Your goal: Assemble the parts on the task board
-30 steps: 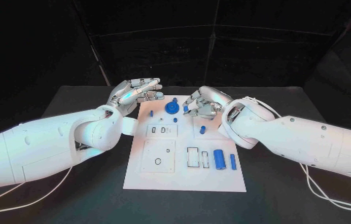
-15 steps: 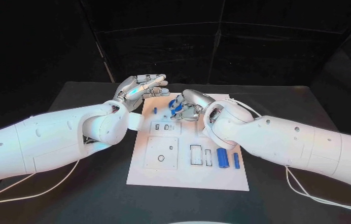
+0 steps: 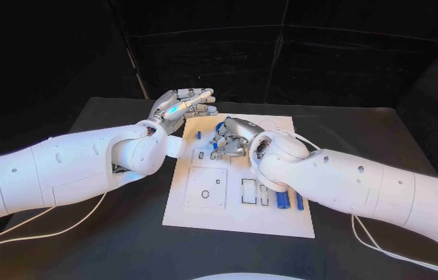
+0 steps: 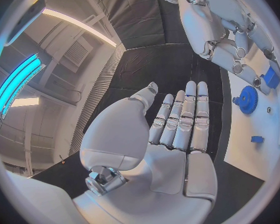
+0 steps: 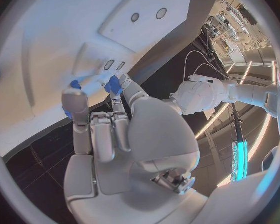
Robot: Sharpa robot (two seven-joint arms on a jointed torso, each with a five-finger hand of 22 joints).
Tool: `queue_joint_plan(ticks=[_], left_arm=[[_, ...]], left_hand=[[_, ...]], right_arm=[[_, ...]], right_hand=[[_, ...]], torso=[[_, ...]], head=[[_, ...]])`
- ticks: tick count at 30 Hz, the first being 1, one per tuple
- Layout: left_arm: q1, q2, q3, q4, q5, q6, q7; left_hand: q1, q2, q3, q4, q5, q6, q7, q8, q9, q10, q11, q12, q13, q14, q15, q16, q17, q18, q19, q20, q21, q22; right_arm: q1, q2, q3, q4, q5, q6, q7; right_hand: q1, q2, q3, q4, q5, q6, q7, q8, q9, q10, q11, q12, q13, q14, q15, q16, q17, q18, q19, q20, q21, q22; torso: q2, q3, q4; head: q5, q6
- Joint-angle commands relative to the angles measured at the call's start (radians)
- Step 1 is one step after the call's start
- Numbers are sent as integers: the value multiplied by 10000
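Observation:
The white task board (image 3: 239, 220) lies in the middle of the black table. My right hand (image 3: 231, 140) hovers low over the board's far part and pinches a small blue part (image 5: 113, 83) between its fingertips (image 4: 271, 77), just above two small slots (image 5: 114, 64). A blue gear (image 4: 247, 99) stands on the board just beyond that hand. My left hand (image 3: 183, 108) is held above the board's far left corner with its fingers straight and apart, holding nothing (image 4: 177, 129). A small blue peg (image 3: 198, 135) stands near the left edge.
A thick blue cylinder (image 3: 282, 199) and a thin blue bar (image 3: 299, 199) lie at the board's near right, beside two rectangular recesses (image 3: 248, 191). A square plate with holes (image 3: 206, 188) sits at the near left. White cables trail over the table on both sides.
The camera has shifted. My right hand has moved left across the board's far part, closer to the gear and over the slots. The left hand has kept its flat pose.

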Motion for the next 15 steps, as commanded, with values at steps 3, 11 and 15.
queue_joint_plan(ticks=[3,11,15], left_arm=[[20,6,5,-1,-51,-12,171],[21,41,5,-28,-50,11,164],[21,60,5,-49,-50,21,158]], left_hand=[[0,38,-14,-52,-13,49,389,-62,-7,14,13,-53,-7,31,36,-61,10,34,47,-7,-69,-16],[0,38,-14,-52,-13,49,389,-62,-7,14,13,-53,-7,31,36,-61,10,34,47,-7,-69,-16],[0,38,-14,-52,-13,49,389,-62,-7,14,13,-53,-7,31,36,-61,10,34,47,-7,-69,-16]], right_arm=[[-27,26,4,-104,-294,406,-171],[-93,98,-15,-266,-339,620,-186],[-117,116,-104,-316,-358,655,-186]], right_hand=[[-71,-1,83,40,33,234,-142,57,6,364,-56,-52,1680,948,-66,-5,2050,-14,-32,-34,-45,-9],[-90,-13,89,40,38,228,-141,52,3,371,-54,-45,1688,951,-65,0,2062,-16,-26,-34,-39,4],[-98,-20,93,38,41,225,-141,50,2,366,-53,-51,1682,951,-65,0,2065,-16,-28,-33,-42,-2]], torso=[[0,-3,-2],[10,13,-20],[4,8,-5]], head=[[-3,-29],[-46,-27],[-41,-45]])
